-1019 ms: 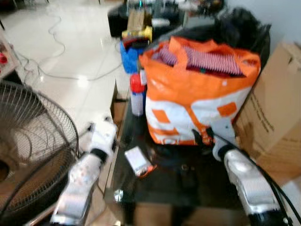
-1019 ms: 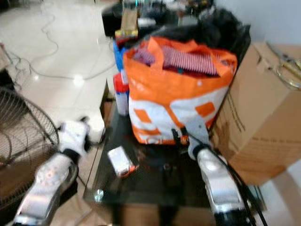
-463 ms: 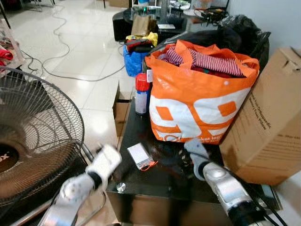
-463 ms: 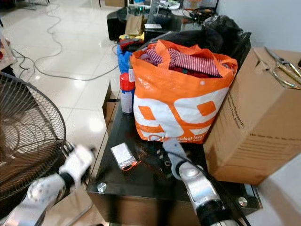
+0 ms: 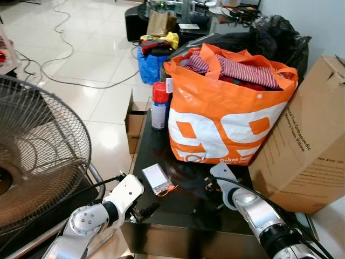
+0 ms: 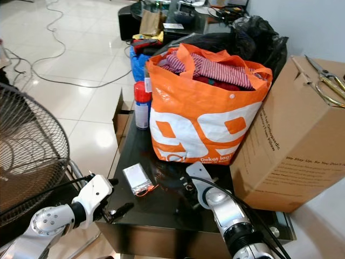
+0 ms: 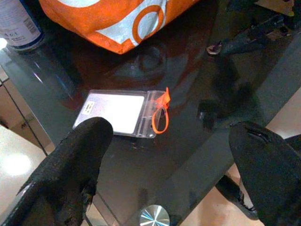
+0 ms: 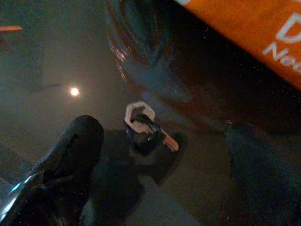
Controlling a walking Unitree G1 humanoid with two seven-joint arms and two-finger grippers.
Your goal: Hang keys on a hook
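One keys (image 8: pixel 143 127) bunch on glass table (image 5: pixel 178 208); right pincer (image 8: pixel 160 155) spread wide, empty; left pincer (image 7: pixel 174 155) agape, empty.

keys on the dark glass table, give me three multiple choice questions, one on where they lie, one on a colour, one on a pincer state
1. Where do the keys lie?
A. on the glass table, in front of the orange bag
B. inside the orange bag
C. on top of the cardboard box

2. What colour is the cap of the spray can beside the bag?
A. blue
B. red
C. green

3. How do the fingers of the right pincer stand?
A. shut on the keys
B. shut on the card holder
C. open, one on each side of the keys

Answers: 1 A, the right wrist view shows them flat on the glass near the bag; 2 B, the cap is red; 3 C, the fingers are apart, not touching the keys.
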